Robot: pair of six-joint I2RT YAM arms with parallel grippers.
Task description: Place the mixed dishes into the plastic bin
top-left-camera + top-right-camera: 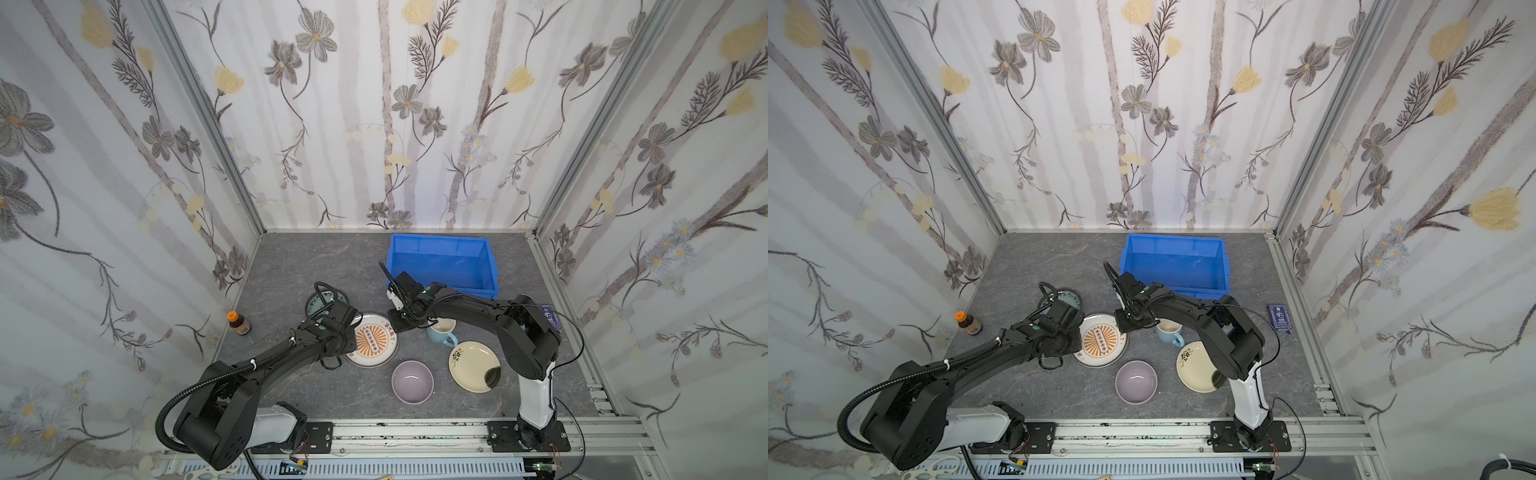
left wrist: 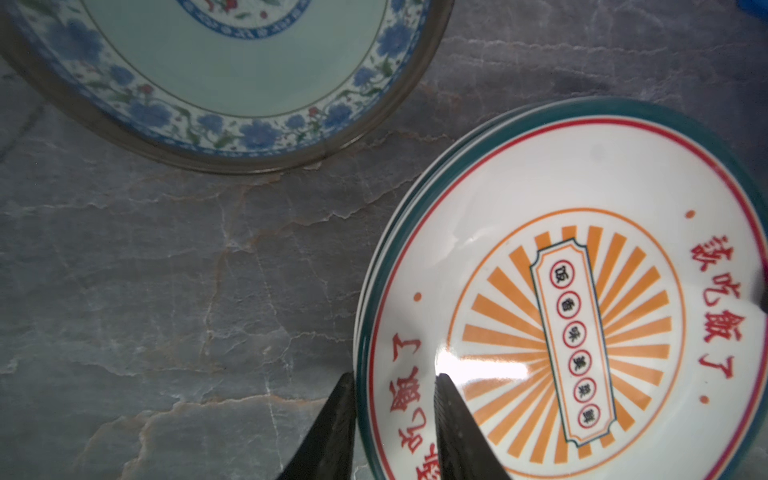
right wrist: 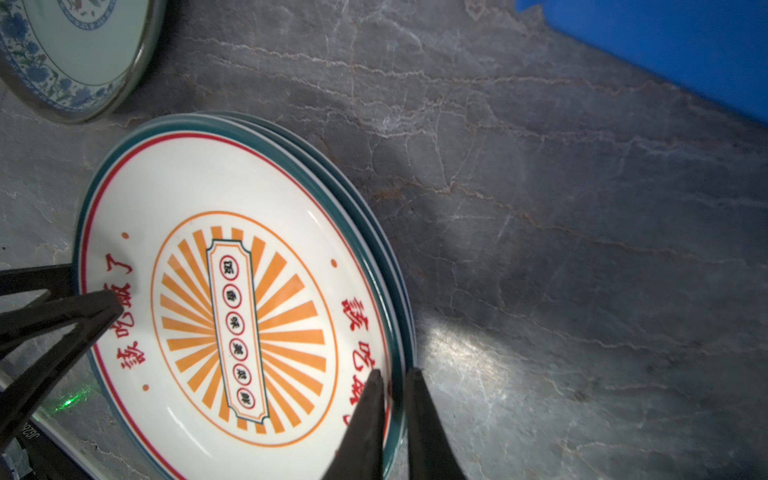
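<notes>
Top views: plastic bin (image 1: 438, 249) sits at the back of the table (image 1: 291, 266), just right of centre. Its inside looks bare in both top views, so nothing delivered yet by my read. All dishes are out on the table:
- stack of sunburst plates (image 1: 376, 343), centre
- floral plate (image 1: 314, 305), just beyond the stack to the far left, partly under the left arm
- mug (image 1: 441, 332), right of the stack
- cream plate (image 1: 471, 365), near right
- lilac bowl (image 1: 412, 380), near centre

Well off to the left stands a brown bottle (image 1: 239, 323), not ours. The left gripper (image 1: 352, 326) is at the stack's left rim, the right gripper (image 1: 398, 326) at its far-right rim.

Left wrist: fingers (image 2: 332, 424) straddle the stack's rim, one outside, one over the plate face. The gap looks wider than the lip, so can't tell if it's clamped. Several rims show, so more than one plate.

Right wrist: fingers (image 3: 361, 424) pinched narrow on the stack's rim, gripping it. Bin corner visible beyond, well apart.

Status: looks like step one, a two-arm pick of the stack. Left to do: lift and carry it to the bin, then floral plate, mug, cream plate and bowl.
</notes>
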